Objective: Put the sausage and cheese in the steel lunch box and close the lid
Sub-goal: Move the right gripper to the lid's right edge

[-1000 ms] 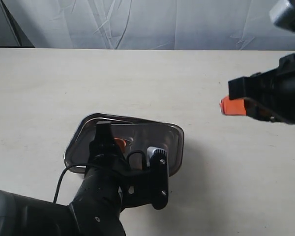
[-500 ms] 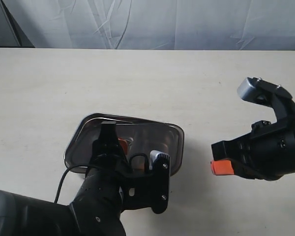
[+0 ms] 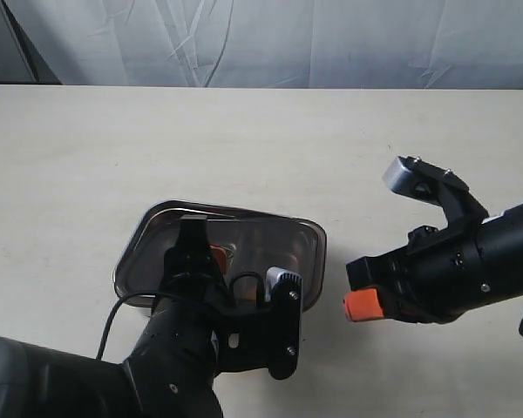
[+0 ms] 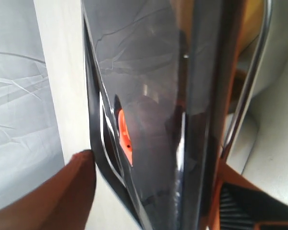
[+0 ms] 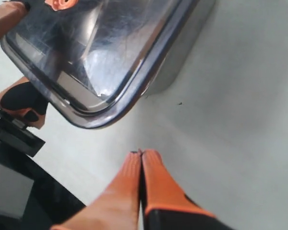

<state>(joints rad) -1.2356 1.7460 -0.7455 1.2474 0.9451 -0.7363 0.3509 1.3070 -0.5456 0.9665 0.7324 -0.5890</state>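
The dark smoky lid (image 3: 261, 239) with its orange valve tab (image 3: 213, 253) lies over the steel lunch box (image 3: 319, 261); only the box's rim and side wall (image 5: 182, 62) show. The sausage and the cheese are hidden. My left gripper (image 3: 196, 261) is open and straddles the near part of the lid (image 4: 149, 72). One of its fingers (image 4: 79, 182) is on the valve side and the other is by the steel rim (image 4: 252, 81). My right gripper (image 3: 363, 305) is shut and empty, low over the table just right of the box, its tips (image 5: 141, 153) short of the lid's corner (image 5: 101, 43).
The pale table (image 3: 244, 139) stretches bare behind and to the right of the box. A white cloth backdrop (image 3: 270, 39) hangs beyond its far edge. The left arm's black body (image 3: 166, 366) covers the near left of the table.
My right gripper has swung down and left from the upper right to beside the box, and its jaws have shut. The left gripper and the lid have not moved.
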